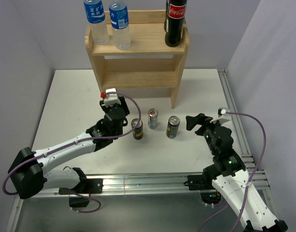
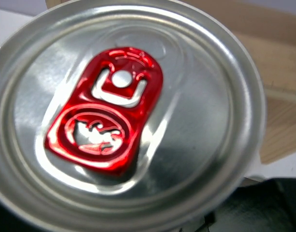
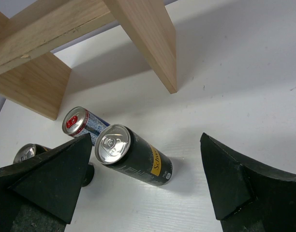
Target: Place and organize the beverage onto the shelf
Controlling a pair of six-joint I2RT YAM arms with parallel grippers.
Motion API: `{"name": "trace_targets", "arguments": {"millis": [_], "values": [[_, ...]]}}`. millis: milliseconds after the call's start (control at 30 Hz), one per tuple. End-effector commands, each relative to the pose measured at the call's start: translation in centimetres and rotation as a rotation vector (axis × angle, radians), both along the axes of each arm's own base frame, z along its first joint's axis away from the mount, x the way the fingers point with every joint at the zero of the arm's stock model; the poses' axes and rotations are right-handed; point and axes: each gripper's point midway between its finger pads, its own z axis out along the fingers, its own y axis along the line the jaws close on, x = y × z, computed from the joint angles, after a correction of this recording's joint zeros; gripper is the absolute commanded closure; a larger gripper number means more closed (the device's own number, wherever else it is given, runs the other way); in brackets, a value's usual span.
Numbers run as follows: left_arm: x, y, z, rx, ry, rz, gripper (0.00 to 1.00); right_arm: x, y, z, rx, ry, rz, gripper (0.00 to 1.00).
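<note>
Top external view. The shelf point(image 1: 138, 65) stands at the far edge of the table point(image 1: 75, 106). Two water bottles point(image 1: 97, 21) stand at the left of its top board and a cola bottle point(image 1: 175, 24) at the right. Three cans stand in a loose row on the table, near of the shelf.

The left gripper point(image 1: 117, 101) is up by the shelf, holding a fourth can off the table. That can's lid fills the left wrist view and a dark finger shows at the lower right there. The right gripper point(image 1: 197, 122) hangs to the right of the right can point(image 1: 173, 127), jaws spread wide and holding nothing.

Step in hand, as I judge it: the carry of the held can to the shelf. Next I would need to set it on the shelf and let go. The can would go down upright on a tier, over the low rim if on top.

Materials: the lid is bright aluminium, round and ridged in rings, with a glossy red tab point(image 2: 107, 108). The right can is slim and dark with a yellow mark. The shelf is pale, matte, square-edged wood, and the table is white and matte. Such smooth cylinders would likely slip under a light pinch.
</note>
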Motion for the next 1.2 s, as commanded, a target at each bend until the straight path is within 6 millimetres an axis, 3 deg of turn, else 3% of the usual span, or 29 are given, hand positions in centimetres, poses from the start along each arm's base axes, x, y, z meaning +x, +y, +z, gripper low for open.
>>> {"name": "trace_targets", "arguments": {"millis": [0,233,500,1167], "values": [[2.3,-0.2,5.9,-0.013,-0.101,-0.034,1.0,0.1,0.3,1.8,0.019,-0.054,0.011,0.0],[7.4,2.8,9.6,0.008,-0.154,0.008,1.0,0.0,0.2,2.0,0.021,-0.06,0.007,0.0],[12.0,5.3,9.6,0.021,-0.152,0.046,1.0,0.1,0.4,1.8,0.02,-0.053,0.016,0.0],[16.2,4.4,8.3,0.047,-0.151,0.063,1.0,0.5,1.0,1.2,0.034,-0.042,0.035,0.0]]}}
